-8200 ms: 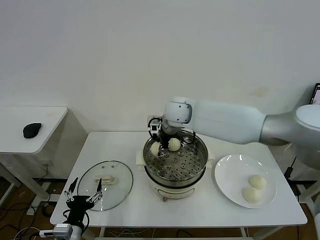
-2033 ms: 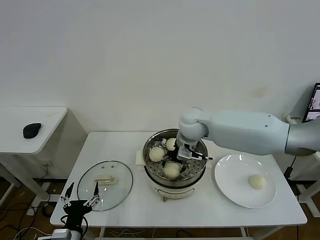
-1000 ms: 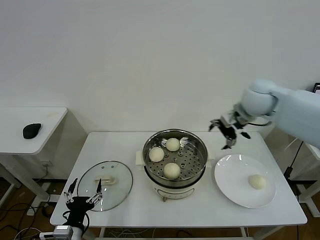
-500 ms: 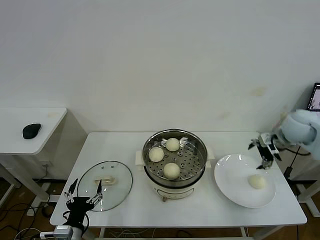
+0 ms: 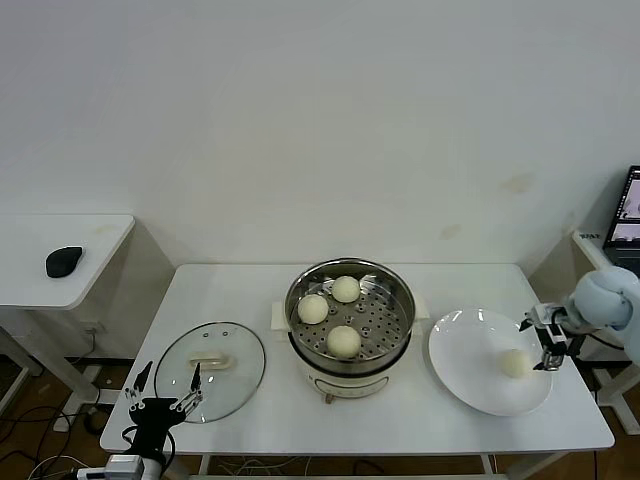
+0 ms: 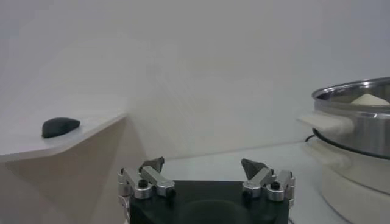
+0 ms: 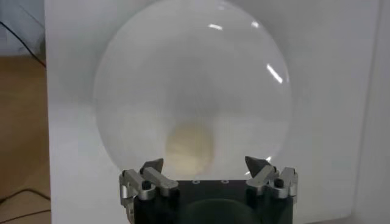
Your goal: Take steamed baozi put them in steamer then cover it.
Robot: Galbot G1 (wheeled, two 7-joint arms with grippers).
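Right gripper (image 5: 549, 345), jaws spread and empty, hovers at 3 o'clock of the white plate (image 5: 465, 375), just beside the last baozi (image 5: 515, 363). 3 baozi (image 5: 343, 341) sit in the steamer (image 5: 350, 322). Glass cover (image 5: 210, 357) lies at 9 o'clock. Left gripper (image 5: 160, 403) is parked, jaws spread.

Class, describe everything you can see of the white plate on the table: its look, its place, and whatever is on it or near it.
The white plate is round, smooth and glossy, ceramic by the look of it, with a shallow raised rim. It lies flat on the white table, to the robot's right of the steamer and apart from it. A single pale baozi sits on it, off-centre toward the outer side. The right claw hovers open just above that bun, not touching the plate.
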